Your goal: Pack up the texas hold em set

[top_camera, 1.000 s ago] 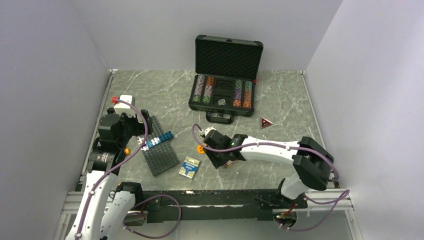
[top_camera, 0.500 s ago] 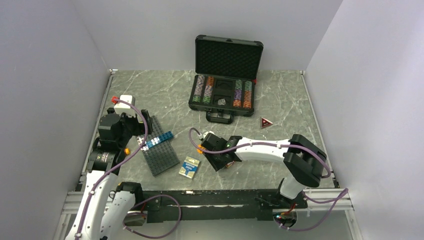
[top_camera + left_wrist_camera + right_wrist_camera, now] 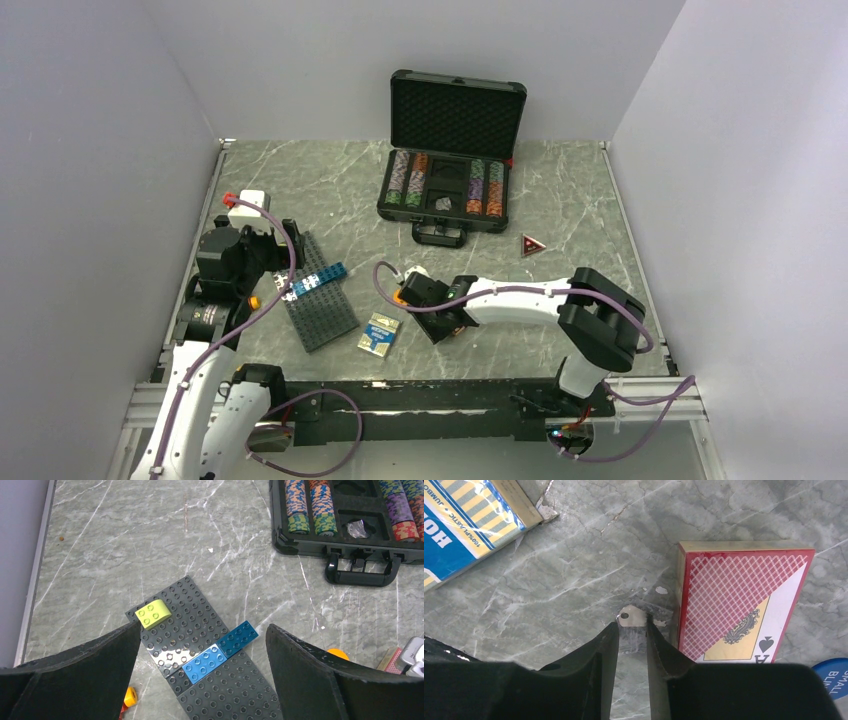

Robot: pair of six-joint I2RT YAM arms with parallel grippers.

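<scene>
Black case [image 3: 452,160] stands open at the far side of the bench [image 3: 300,185], lid up, foam showing, striped chip rows [image 3: 305,505] packed down both sides of the tray, its handle [image 3: 357,572] pointing back at the arms. Out in front of the case, on the handle side, the right pincer [image 3: 631,629] is down low over the bench with its fingers [image 3: 606,650] drawn almost together. A small clear plastic piece lies in that narrow gap, not yet gripped, its edge poking out past the fingertips. Just beside it a red-backed card deck [image 3: 744,605] lies flat, ace of spades on the box. A blue-and-yellow deck [image 3: 379,334] lies a little farther from the case, over toward the left arm's side. An orange disc [image 3: 402,297] sits right by the right pincer, on its case-ward side, and a sliver of a blue disc [image 3: 831,672] peeks in at the corner of the right wrist view. The red triangle [image 3: 532,244] lies off the case's right front corner, well apart from the decks. Left of the case and nearer the arms, the left pincer [image 3: 203,627] hangs spread wide with nothing in it, above the dark studded building plate [image 3: 200,605] with its blue bricks [image 3: 220,652] and one lime brick [image 3: 153,614].
</scene>
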